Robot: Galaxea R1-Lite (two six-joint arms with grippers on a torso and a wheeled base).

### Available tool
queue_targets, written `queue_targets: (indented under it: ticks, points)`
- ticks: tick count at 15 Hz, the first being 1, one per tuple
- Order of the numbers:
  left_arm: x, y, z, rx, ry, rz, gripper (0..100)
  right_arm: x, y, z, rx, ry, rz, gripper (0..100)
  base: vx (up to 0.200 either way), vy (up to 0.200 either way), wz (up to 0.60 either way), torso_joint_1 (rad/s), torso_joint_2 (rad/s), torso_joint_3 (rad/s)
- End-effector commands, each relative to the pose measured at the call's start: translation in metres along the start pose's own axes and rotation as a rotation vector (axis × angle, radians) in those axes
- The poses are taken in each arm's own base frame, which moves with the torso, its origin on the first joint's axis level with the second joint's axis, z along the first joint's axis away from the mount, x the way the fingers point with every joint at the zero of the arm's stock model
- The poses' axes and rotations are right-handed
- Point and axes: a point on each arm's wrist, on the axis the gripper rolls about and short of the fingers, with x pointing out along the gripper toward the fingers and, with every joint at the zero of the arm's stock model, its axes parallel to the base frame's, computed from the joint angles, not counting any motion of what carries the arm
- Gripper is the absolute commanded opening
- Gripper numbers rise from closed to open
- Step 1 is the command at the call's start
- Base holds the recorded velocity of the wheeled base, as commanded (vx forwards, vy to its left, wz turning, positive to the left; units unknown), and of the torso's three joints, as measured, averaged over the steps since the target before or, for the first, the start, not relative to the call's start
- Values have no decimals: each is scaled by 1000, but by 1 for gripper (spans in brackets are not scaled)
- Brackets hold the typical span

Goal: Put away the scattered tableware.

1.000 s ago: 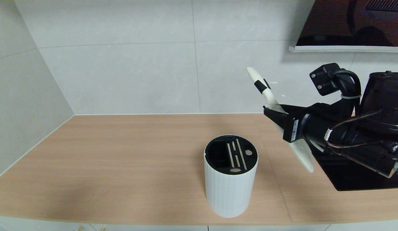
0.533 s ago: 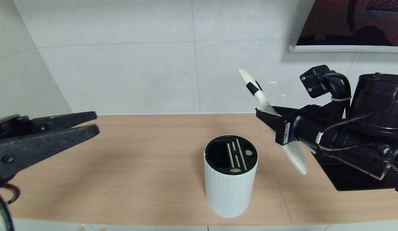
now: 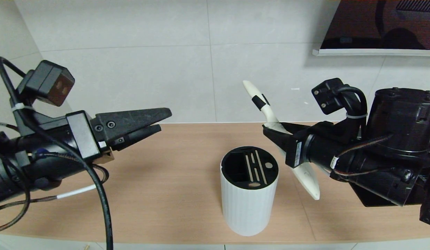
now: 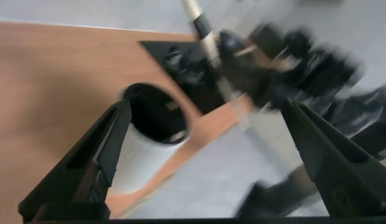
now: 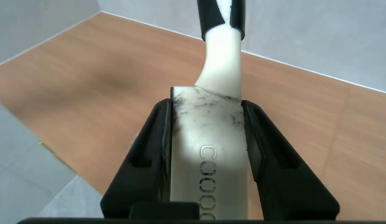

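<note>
**Over the counter: utensil clamped on the right, left gripper spread and empty**

On the wooden countertop stands 1 white ribbed holder, a tall cylinder with a black top insert cut into 1 large square opening, several narrow slots and 2 small round holes. It sits near the front edge, roughly midway between the 2 arms. A black hob is set into the counter at the right, partly covered by the right arm. A dark range hood hangs on the grey tiled wall above it. Nothing lies between either gripper and the holder's open top.

The white utensil is long and cream-coloured. It has a slim handle wrapped by 1 black band and a broader flat end. It is held in the air at a tilt, handle up toward the wall, flat end down. That lower tip hangs just to the right of the holder's rim and does not touch it.

The right gripper reaches in from the right, higher than the holder's top. Its 2 fingers are clamped on the utensil's middle, flat against both sides in the right wrist view. The left gripper points in from the left, above the counter and well apart from the holder. In the left wrist view its fingers are spread wide with nothing between them, the holder beyond.
</note>
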Motion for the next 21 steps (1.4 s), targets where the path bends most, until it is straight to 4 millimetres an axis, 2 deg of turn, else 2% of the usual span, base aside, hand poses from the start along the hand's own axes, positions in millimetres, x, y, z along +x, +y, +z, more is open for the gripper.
queue_targets:
  ticks: [1,6,10,12,21]
  points:
    - [10,4,-3,-48,15,-14,100,1,6,-4,-4,11,18,0,0,0,0,0,0,0]
    - [30,11,-21,-104,107,-29,100,-1,30,-10,2,30,99,0,0,0,0,0,0,0]
    - [49,11,-27,-100,75,-12,100,-3,43,-12,2,37,145,0,0,0,0,0,0,0]
    - [68,17,-36,-93,17,34,100,-3,55,-17,43,48,185,0,0,0,0,0,0,0]
    - [84,23,-40,-175,-34,-12,100,-3,67,-23,49,47,223,0,0,0,0,0,0,0]
